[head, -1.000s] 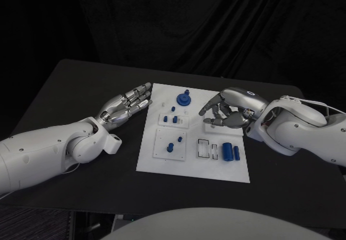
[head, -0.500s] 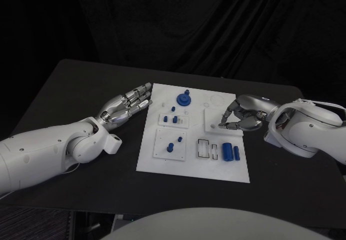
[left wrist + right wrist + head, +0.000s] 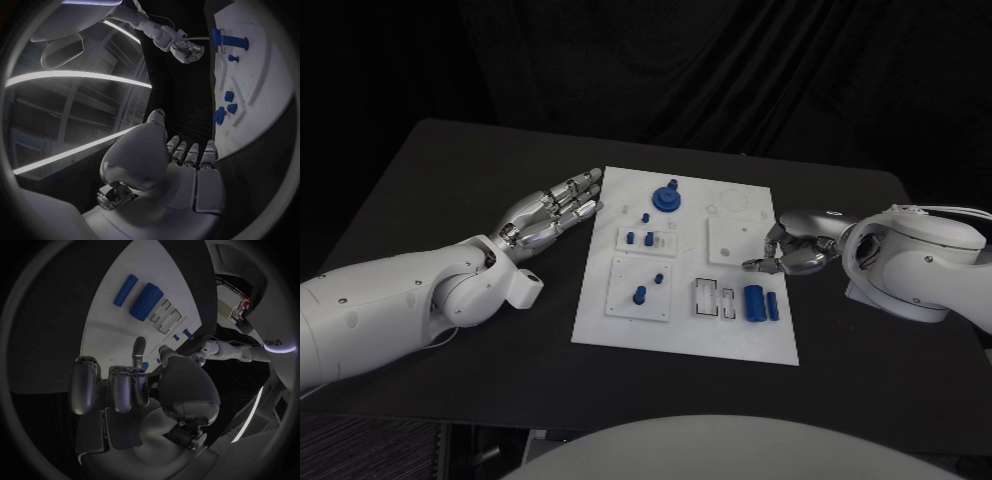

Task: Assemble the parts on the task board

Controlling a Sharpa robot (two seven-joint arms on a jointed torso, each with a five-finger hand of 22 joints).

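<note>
Two robot hands (image 3: 557, 212) (image 3: 795, 250), one task board (image 3: 692, 330), several blue parts (image 3: 760, 303)

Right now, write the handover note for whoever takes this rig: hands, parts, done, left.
Left hand: fingers stretched out, holds nothing, is held above the table beside the task board's left edge.
Right hand: fingers curled in, nothing seen in them, at the board's right edge.
Parts: a blue round part stands at the board's far end; small blue pieces sit on the upper left plate; two blue pieces on the lower left plate; two blue cylinders lie near the right edge, beside empty slots.
Done: cannot tell which parts are seated.
Left: probably the cylinders, which lie loose.
</note>
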